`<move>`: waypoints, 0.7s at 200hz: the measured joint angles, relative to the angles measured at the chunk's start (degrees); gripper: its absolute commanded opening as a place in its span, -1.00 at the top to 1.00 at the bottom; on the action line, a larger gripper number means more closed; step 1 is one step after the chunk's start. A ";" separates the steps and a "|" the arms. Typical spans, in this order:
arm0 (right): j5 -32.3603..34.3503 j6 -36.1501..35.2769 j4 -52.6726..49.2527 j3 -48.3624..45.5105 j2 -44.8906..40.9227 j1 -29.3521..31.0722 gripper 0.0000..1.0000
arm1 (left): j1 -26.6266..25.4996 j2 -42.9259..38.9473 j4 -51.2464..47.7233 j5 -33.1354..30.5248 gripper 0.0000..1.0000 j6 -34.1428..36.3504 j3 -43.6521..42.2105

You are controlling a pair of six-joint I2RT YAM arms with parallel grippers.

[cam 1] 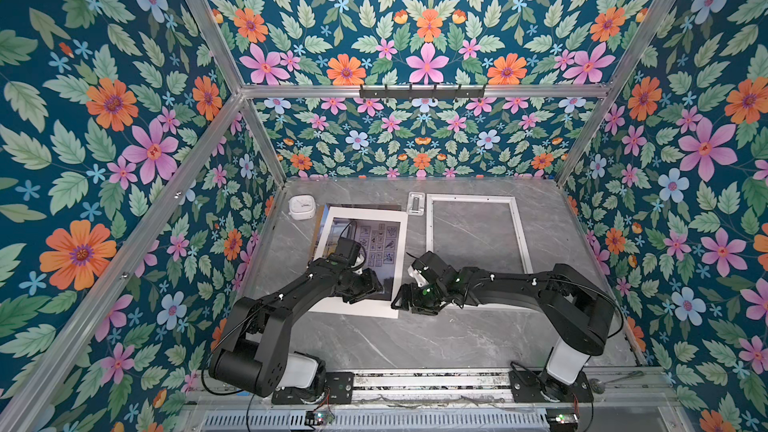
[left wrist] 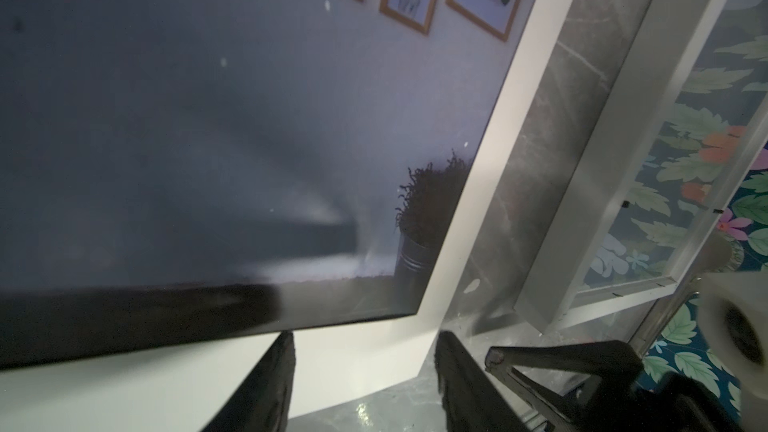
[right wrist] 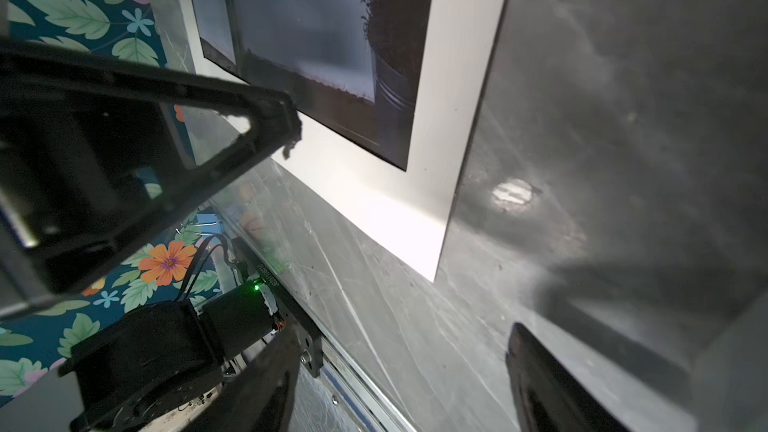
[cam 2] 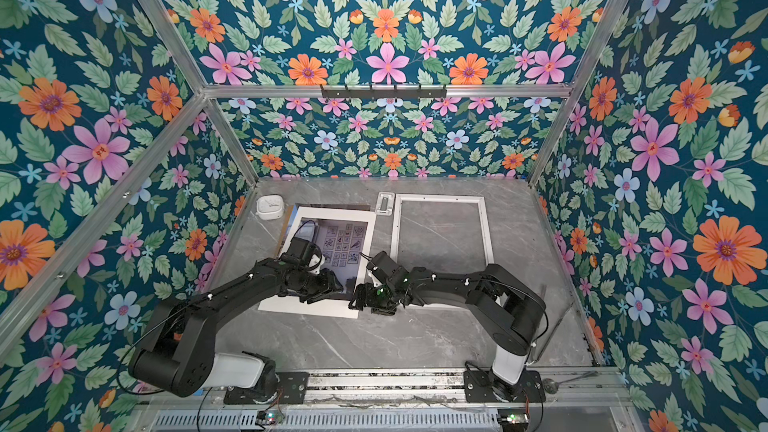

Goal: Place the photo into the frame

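Left gripper (left wrist: 365,338) is hovering released; I am judging the photo (left wrist: 208,118) thin, slippery, best taken at its edge.

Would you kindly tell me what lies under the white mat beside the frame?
A brown backing board shows as strips past the white mat's far and left edges. The rest is covered by the mat and the photo on it.

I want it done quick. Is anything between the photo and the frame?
The right pincer sits over the table strip between the photo and the frame, at the front; a white piece lies at the far end.
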 measured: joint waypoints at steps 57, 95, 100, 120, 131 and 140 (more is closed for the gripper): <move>-0.90 0.42 0.74 2.32 3.65 0.02 -0.56 | 3.61 -0.66 -3.39 -0.94 -0.14 2.34 -1.09; -1.97 1.44 2.12 2.97 5.22 0.02 -0.56 | 4.13 0.42 -3.50 -1.29 -0.11 2.67 -1.53; -2.14 1.46 2.49 2.99 5.44 0.02 -0.56 | 4.13 0.52 -3.34 -1.27 -0.11 2.67 -1.51; -2.89 1.81 3.96 3.08 6.12 0.02 -0.55 | 4.17 0.81 -3.23 -1.27 -0.09 2.67 -1.53; -3.34 2.32 4.85 3.08 6.47 0.04 -0.55 | 4.17 0.85 -3.23 -1.42 -0.08 2.67 -1.51; -3.58 3.02 5.60 3.08 6.78 0.02 -0.55 | 4.17 0.92 -3.23 -1.46 -0.08 2.67 -1.51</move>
